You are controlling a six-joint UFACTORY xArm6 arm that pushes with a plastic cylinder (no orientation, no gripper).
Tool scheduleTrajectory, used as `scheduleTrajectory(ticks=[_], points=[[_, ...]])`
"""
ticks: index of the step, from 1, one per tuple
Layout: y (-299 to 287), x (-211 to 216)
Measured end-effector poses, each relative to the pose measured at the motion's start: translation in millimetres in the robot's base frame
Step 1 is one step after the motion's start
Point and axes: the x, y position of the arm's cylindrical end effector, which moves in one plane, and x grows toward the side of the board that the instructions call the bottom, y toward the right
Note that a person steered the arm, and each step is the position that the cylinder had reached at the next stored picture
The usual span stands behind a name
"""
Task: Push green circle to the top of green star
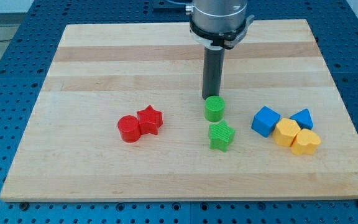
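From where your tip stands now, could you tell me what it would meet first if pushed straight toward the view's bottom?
My tip would meet the green circle first; they look nearly touching, though depth is unclear. The green star lies just beyond.

No readable text, no labels, no brands, no numbers, no signs anywhere in view

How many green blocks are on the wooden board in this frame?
2. The green circle block sits near the board's middle, just below my tip. The green star block lies directly under it, toward the view's bottom. Nothing seems to hide another.
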Motion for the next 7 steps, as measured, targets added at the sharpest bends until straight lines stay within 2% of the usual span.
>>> scheduleTrajectory(ticks=[5, 7], points=[[-1, 26], [0, 24]])
